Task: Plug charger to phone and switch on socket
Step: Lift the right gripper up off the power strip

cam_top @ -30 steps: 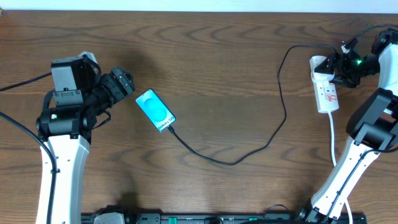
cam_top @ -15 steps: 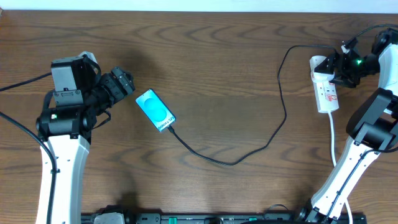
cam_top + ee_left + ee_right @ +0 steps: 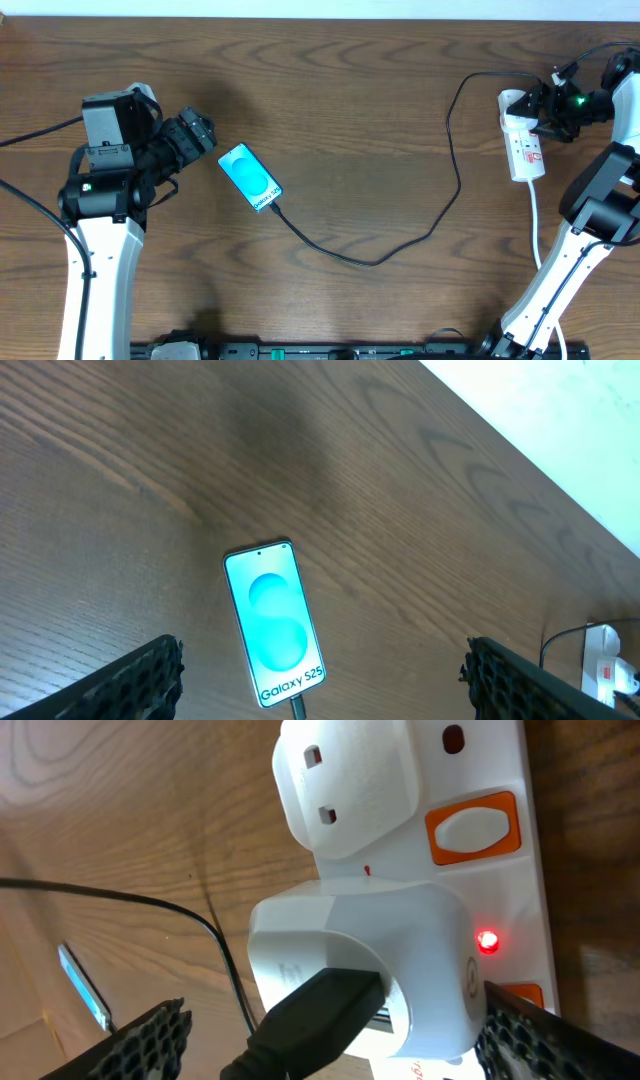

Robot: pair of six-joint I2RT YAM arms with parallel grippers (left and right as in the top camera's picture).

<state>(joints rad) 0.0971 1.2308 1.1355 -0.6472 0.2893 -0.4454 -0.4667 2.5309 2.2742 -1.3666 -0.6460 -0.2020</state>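
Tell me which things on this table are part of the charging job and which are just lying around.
For the job: phone, charger, socket.
Just there: wooden table, black rail at its near edge.

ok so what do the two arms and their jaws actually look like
Both match: the left arm and right arm have a white, tapering lower link topped by bulky black joint housings, each with a small green light. Thin black cables trail off them. The jaws are black with a dimpled, honeycomb-like texture.
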